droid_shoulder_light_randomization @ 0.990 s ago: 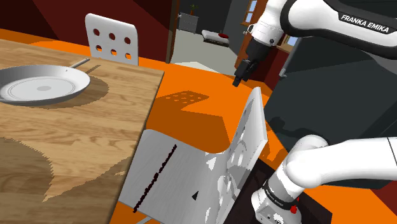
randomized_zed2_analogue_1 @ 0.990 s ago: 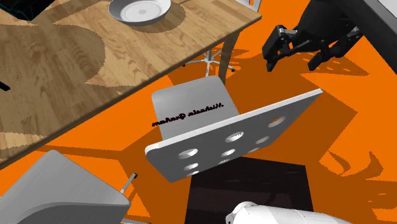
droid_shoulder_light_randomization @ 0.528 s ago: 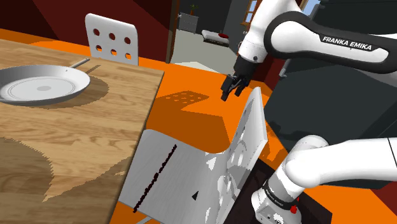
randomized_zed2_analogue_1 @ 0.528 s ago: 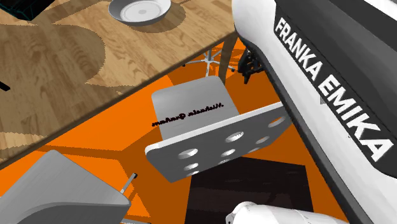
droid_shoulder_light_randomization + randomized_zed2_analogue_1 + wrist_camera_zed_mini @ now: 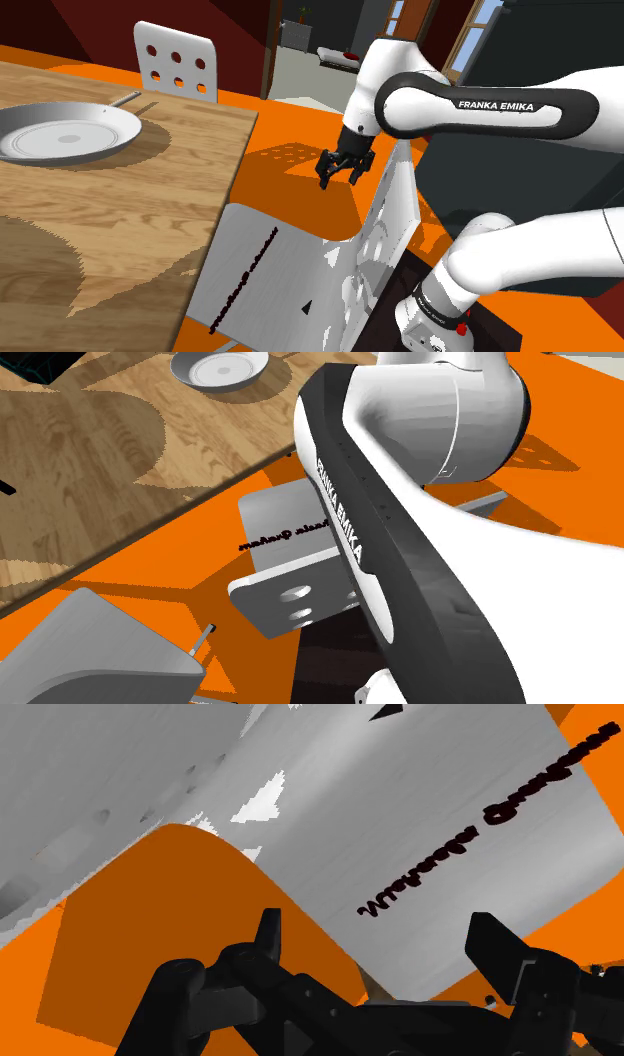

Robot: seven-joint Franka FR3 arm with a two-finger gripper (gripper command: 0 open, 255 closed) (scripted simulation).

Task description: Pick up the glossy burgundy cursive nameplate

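The all-black 2-finger gripper (image 5: 343,172) hangs with its fingers spread wide and nothing between them; it is not touching anything. In the shoulder view it is just beside the upper edge of the backrest of a plain grey chair (image 5: 396,215), on that view's left of it, with the flat orange floor (image 5: 300,125) behind it. In the wrist view the gripper (image 5: 380,944) looks down along its 2 black fingers (image 5: 268,936) at the rounded edge of the chair's seat and the orange floor beside it.

The glossy dark burgundy cursive nameplate (image 5: 482,816) lies flat on that grey seat, a thin line of script running along it, apart from the fingers. In the shoulder view the nameplate (image 5: 243,281) is well below and to the left of the gripper, near the seat's edge that faces the light wooden surface (image 5: 110,215). In the second exterior view the nameplate (image 5: 287,535) crosses the seat in front of the perforated backrest, and the white arm with its dark lettered link (image 5: 400,582) covers the chair's right part.

On the wooden surface rests 1 round grey metal pan with a thin handle (image 5: 66,133), well apart from the chair. Behind the surface stands a second grey chair back with 6 round holes (image 5: 177,63).
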